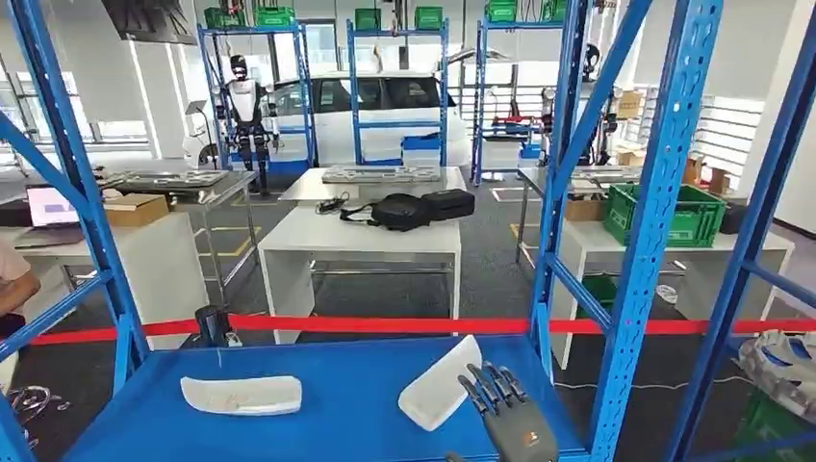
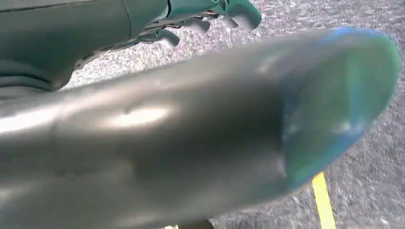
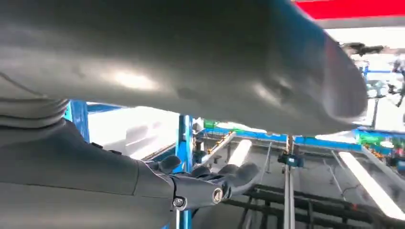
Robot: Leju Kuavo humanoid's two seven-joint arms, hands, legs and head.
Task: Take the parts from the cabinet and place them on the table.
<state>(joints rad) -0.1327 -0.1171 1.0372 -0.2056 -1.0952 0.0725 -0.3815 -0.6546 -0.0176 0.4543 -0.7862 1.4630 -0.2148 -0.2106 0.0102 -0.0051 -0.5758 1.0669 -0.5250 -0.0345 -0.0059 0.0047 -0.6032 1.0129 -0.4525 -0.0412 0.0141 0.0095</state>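
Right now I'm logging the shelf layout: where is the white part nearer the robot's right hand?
In the head view the tilted white part lies on the blue cabinet shelf, right of centre, just left of the right hand and right of the other white part.

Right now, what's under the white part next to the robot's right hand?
The blue shelf lies under the white part; the part's right end tilts up beside the right hand. Anything directly beneath the part is covered.

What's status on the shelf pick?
Right hand open, fingers beside the right white part, no grip. Left hand down by the floor. Second white part untouched on blue shelf.
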